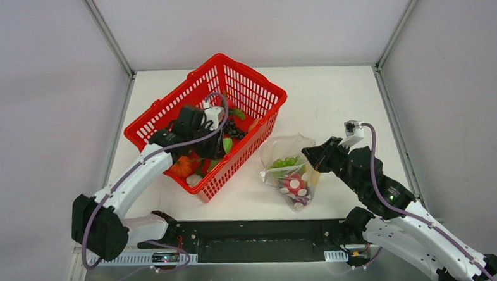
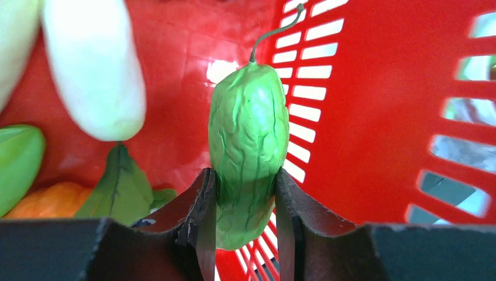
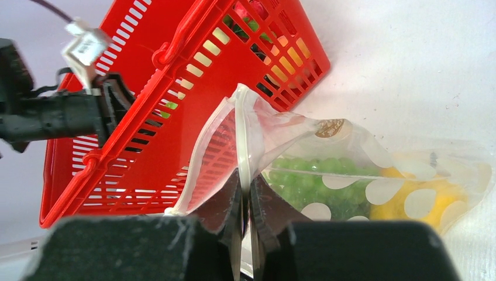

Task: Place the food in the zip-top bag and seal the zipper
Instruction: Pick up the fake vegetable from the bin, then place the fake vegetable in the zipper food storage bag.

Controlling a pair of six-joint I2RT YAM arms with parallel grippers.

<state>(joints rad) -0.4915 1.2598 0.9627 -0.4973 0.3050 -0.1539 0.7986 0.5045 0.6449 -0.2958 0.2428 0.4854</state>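
While right tool (image 3: pixel 244 196) pinches zipper (image 3: pixel 241 140) of one bag (image 3: pixel 380 175), left tool (image 2: pixel 244 184) clamps one green vegetable (image 2: pixel 248 123).

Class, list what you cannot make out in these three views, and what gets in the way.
- Top view: the left hand, inside the red basket, is mostly covered by its own wrist; its grip is unseen.
- Left wrist view: the fingers hide parts of the sides of the green vegetable; the top edge cuts off the white radish.
- Right wrist view: dotted plastic blurs the yellow food in the zip-top bag; the right hand covers the pinched edge.
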